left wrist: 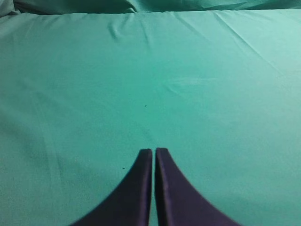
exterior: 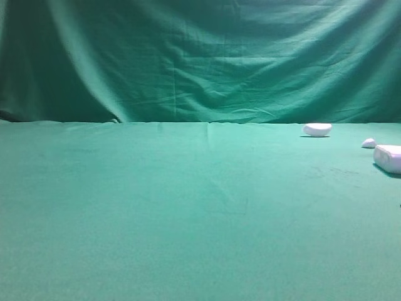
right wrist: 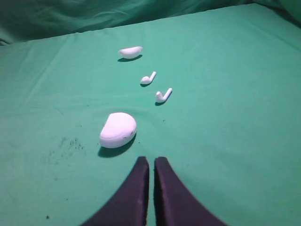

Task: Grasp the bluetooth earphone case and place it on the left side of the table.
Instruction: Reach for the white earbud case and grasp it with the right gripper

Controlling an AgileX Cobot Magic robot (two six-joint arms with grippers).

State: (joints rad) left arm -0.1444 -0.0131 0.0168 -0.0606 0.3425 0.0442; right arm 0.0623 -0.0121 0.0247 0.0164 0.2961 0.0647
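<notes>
The bluetooth earphone case (exterior: 388,158) is a smooth white oblong lying on the green table (exterior: 188,207) at the far right edge of the exterior view. In the right wrist view the case (right wrist: 118,130) lies just ahead and left of my right gripper (right wrist: 151,160), which is shut, empty and not touching it. My left gripper (left wrist: 154,150) is shut and empty over bare green cloth (left wrist: 188,84). Neither gripper shows in the exterior view.
A white half-moon piece (exterior: 317,129) lies behind the case, also in the right wrist view (right wrist: 130,52). Two small white earbuds (right wrist: 148,78) (right wrist: 163,95) lie between it and the case; one shows as a pebble (exterior: 368,143). A green backdrop (exterior: 200,56) hangs behind.
</notes>
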